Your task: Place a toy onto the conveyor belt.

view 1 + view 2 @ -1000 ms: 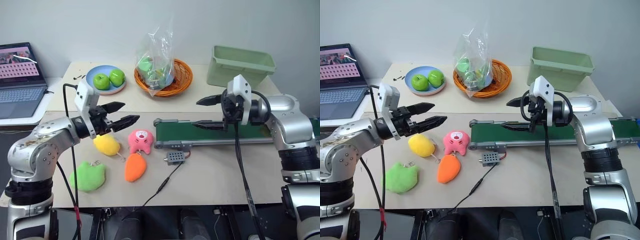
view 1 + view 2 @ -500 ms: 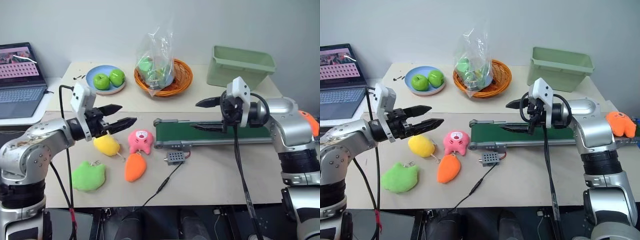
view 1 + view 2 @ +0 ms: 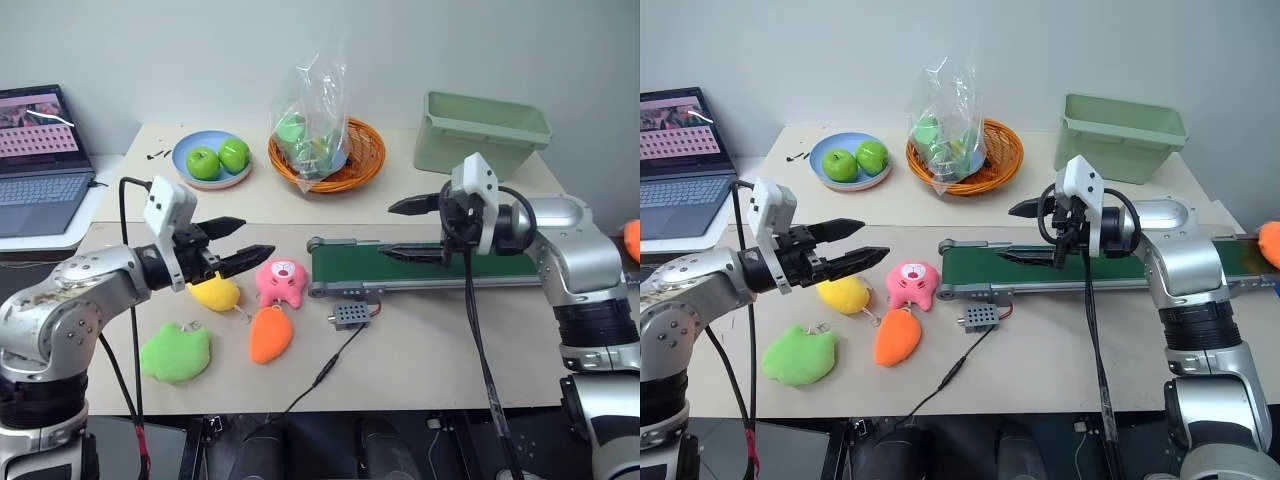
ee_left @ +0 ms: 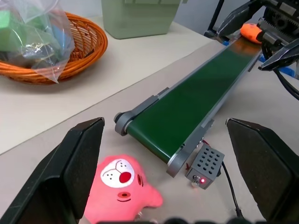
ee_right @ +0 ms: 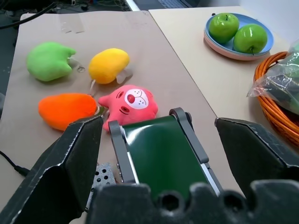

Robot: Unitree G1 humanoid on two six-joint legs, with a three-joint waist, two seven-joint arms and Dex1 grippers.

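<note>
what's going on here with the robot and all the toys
A two-armed robot is working at a table with a conveyor belt. The orange toy already lies at the belt's far right end. Both grippers are open and hold nothing: the left gripper hovers over the yellow plush, and the right gripper hangs above the belt's left end. A pink plush, a carrot plush and a green plush lie on the table.

Five plush toys are in sight: four lie in a cluster just off the roller end of the conveyor belt (image 3: 470, 268) – yellow (image 3: 215, 292), pink (image 3: 281, 281), carrot-shaped orange (image 3: 270, 334), green (image 3: 176, 351) – and one fuzzy orange toy (image 3: 1270, 243) sits at its far end. Two green apples (image 3: 219, 158) share one blue plate (image 3: 190, 175). One orange basket (image 3: 360, 160), one green bin (image 3: 480, 130), one laptop (image 3: 40, 160).
</note>
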